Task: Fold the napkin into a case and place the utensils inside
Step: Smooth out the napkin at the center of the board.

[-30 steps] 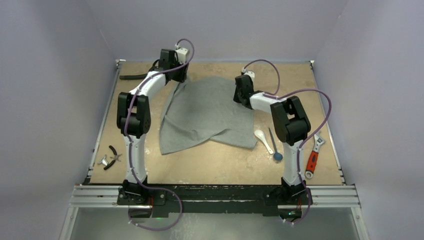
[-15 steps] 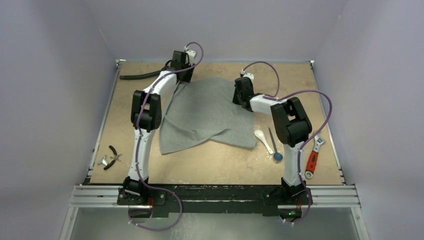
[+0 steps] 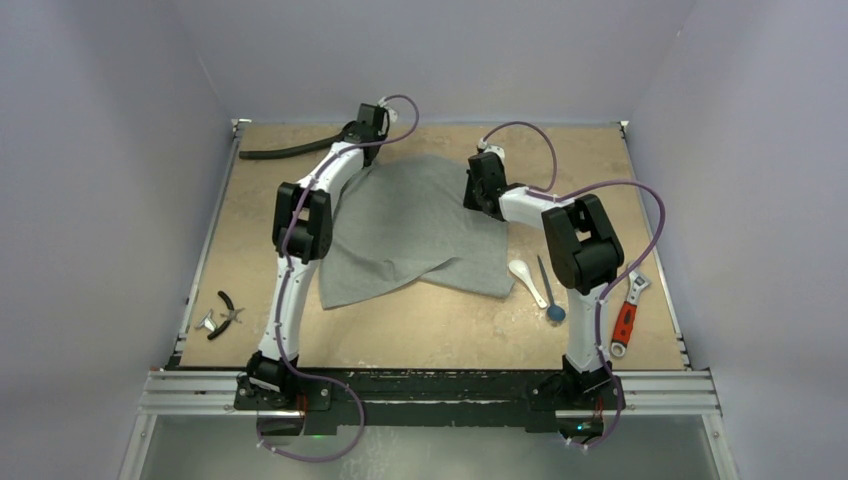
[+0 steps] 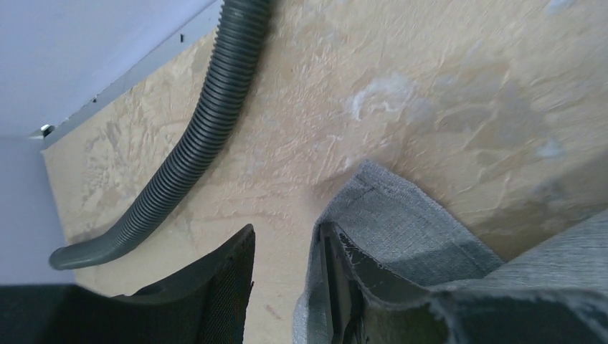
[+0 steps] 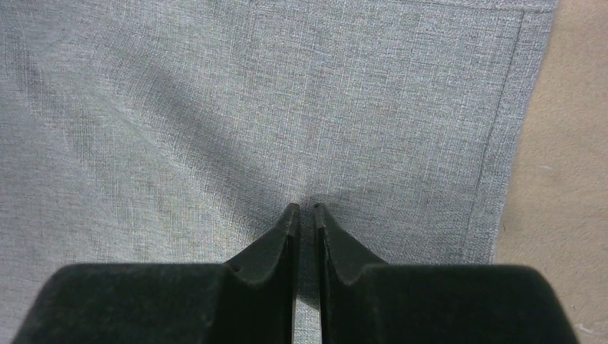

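Far left, by left edge toward near corner: small pliers (image 3: 225, 313), off-task; far left corner: black ribbed hose (image 3: 285, 152) along far edge, off-task.

Next right: left gripper (image 4: 285, 247) close to far edge, near hose; jaws parted, bare desk visible in the gap; hemmed corner of napkin (image 3: 420, 225) beneath one finger, no pinch visible.

Napkin at desk centre, reaching toward far edge; lying open and rumpled, near hem uneven with a lapped flap; no case formed yet.

Right of centre: right gripper (image 5: 306, 209), tips down on napkin just inside its right hem; jaws all but closed, hairline slit only, nothing visibly gripped; reads as anchoring the cloth.

Further right, just beside napkin's near right corner: white spoon (image 3: 524, 278) and dark stick with blue end (image 3: 548, 292), side by side, outside the cloth; close to right edge: red-handled wrench (image 3: 625, 318), off-task.

Step, judged: spreading and squaring napkin ahead of first fold; task early.

Next move likely needing: proper pinch on far left corner, pull taut against right anchor, lapped near hem smoothed out; thin fabric, prone to slipping off a finger.

Surface: tan rough board (image 3: 440, 330), pale scuffs; metal rail (image 3: 430, 392) along near edge; plain pale walls on three sides.
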### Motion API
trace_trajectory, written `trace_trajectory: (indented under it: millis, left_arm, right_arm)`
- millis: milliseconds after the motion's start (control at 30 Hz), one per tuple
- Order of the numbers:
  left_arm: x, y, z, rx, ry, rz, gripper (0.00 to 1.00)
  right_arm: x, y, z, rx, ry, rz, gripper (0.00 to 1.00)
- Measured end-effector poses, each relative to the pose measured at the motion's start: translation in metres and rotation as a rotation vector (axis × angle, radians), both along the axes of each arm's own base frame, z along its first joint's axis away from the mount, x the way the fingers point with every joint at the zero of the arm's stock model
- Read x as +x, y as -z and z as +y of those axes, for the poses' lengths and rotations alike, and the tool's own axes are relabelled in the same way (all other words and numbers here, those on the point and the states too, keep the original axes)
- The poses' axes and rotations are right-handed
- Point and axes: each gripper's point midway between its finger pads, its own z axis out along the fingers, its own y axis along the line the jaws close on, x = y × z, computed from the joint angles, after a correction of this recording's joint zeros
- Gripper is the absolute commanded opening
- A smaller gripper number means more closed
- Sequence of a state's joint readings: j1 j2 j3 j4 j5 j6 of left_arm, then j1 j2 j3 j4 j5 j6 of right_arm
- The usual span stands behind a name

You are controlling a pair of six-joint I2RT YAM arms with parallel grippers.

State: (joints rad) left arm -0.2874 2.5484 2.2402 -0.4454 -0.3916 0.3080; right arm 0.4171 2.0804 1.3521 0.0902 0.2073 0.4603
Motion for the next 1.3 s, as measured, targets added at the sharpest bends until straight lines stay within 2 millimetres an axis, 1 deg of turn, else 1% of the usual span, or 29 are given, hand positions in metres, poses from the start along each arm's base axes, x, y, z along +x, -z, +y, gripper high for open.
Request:
trace_trajectory:
  millis: [100, 233, 300, 400, 467, 533, 567, 633, 867, 1000, 1067, 1167, 1267, 1300]
  left_arm:
    - [-0.004, 0.008, 0.005, 0.047, 0.008, 0.028, 0.38]
    - [-0.01, 0.023, 0.004, 0.042, 0.035, 0.065, 0.36]
    - [-0.009, 0.023, 0.0, 0.008, 0.054, 0.067, 0.34]
    - [-0.008, 0.023, -0.001, -0.09, 0.075, 0.093, 0.3]
    - [-0.009, 0.024, 0.005, -0.151, 0.07, 0.112, 0.22]
    - [-0.008, 0.025, 0.011, -0.183, 0.058, 0.118, 0.06]
    - [-0.009, 0.027, 0.015, -0.198, 0.048, 0.122, 0.0]
    - [-0.009, 0.028, 0.021, -0.211, 0.034, 0.127, 0.0]
    - [-0.01, 0.028, 0.022, -0.234, -0.004, 0.113, 0.0]
    - [-0.024, 0.025, 0.036, -0.245, -0.07, 0.096, 0.0]
    - [-0.032, 0.019, 0.048, -0.249, -0.112, 0.076, 0.0]
    - [-0.036, 0.003, 0.066, -0.266, -0.167, 0.023, 0.0]
    - [-0.032, -0.015, 0.08, -0.285, -0.214, -0.049, 0.0]
    - [-0.031, -0.02, 0.084, -0.289, -0.226, -0.073, 0.02]
  right_arm:
    - [0.0, 0.0, 0.0, 0.0, -0.001, 0.002, 0.18]
    - [0.0, 0.0, 0.0, 0.002, -0.002, 0.002, 0.18]
    - [-0.002, -0.001, 0.001, 0.004, -0.006, 0.007, 0.18]
    - [-0.006, -0.001, 0.0, 0.003, -0.011, 0.02, 0.17]
    - [-0.009, -0.001, -0.001, 0.001, -0.011, 0.027, 0.16]
    - [-0.011, -0.001, -0.002, -0.001, -0.011, 0.031, 0.15]
    - [-0.012, -0.001, -0.002, -0.002, -0.011, 0.034, 0.15]
    - [-0.012, -0.001, -0.002, -0.002, -0.011, 0.034, 0.14]
    - [-0.016, -0.001, -0.005, -0.009, -0.008, 0.039, 0.15]
    - [-0.014, -0.001, -0.008, -0.011, -0.001, 0.038, 0.15]
    - [-0.014, -0.001, -0.008, -0.012, 0.0, 0.038, 0.15]
    - [-0.011, -0.004, -0.01, -0.012, 0.002, 0.035, 0.15]
    - [-0.005, -0.007, -0.008, -0.011, 0.001, 0.022, 0.16]
    - [-0.003, -0.008, -0.008, -0.011, 0.001, 0.019, 0.17]
